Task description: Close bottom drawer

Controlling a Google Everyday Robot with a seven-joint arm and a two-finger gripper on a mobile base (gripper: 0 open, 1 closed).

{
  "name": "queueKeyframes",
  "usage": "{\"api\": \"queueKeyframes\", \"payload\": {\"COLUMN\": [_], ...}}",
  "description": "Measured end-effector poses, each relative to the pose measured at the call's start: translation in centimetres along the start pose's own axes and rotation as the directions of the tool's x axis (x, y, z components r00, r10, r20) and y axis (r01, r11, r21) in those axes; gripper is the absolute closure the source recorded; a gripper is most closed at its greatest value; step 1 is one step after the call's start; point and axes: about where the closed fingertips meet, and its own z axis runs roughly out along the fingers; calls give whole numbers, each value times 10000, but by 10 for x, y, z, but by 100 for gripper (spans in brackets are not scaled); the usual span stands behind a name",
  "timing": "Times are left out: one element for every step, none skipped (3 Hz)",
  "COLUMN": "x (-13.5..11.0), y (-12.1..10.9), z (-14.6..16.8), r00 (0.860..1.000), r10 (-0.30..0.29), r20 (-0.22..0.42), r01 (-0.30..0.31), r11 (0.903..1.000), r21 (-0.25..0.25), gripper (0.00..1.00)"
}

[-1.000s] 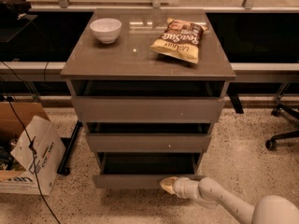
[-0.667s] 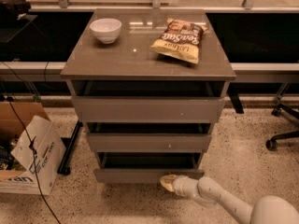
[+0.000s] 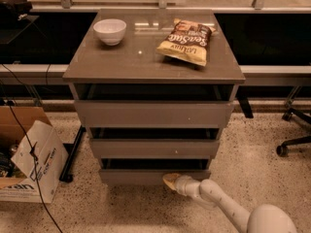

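The bottom drawer [image 3: 136, 176] is the lowest front of the cabinet [image 3: 146, 68], near the floor, with a dark gap above it. Your gripper [image 3: 171, 181] is low against this front, right of its middle. You cannot tell if it is released or clenched. On top sit a white bowl [image 3: 110, 31] and a chip bag [image 3: 187, 41].

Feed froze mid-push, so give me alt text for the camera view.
The gripper sits low at the front of the bottom drawer, which shows a dark gap above it. On the cabinet top sit a white bowl and a chip bag.
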Motion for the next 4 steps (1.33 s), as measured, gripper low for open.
{"api": "queueKeyframes", "payload": {"x": [-9,-9,-10,-10], "y": [-11,-11,-9,-7], "z": [14,15,16,18], "r00": [9996,9996,9995,9995], "r10": [-121,-125,-122,-120], "r20": [268,270,274,280], "r01": [116,120,118,117], "r11": [9998,9998,9998,9999], "r21": [183,183,145,114], "gripper": [82,58,35,12]}}
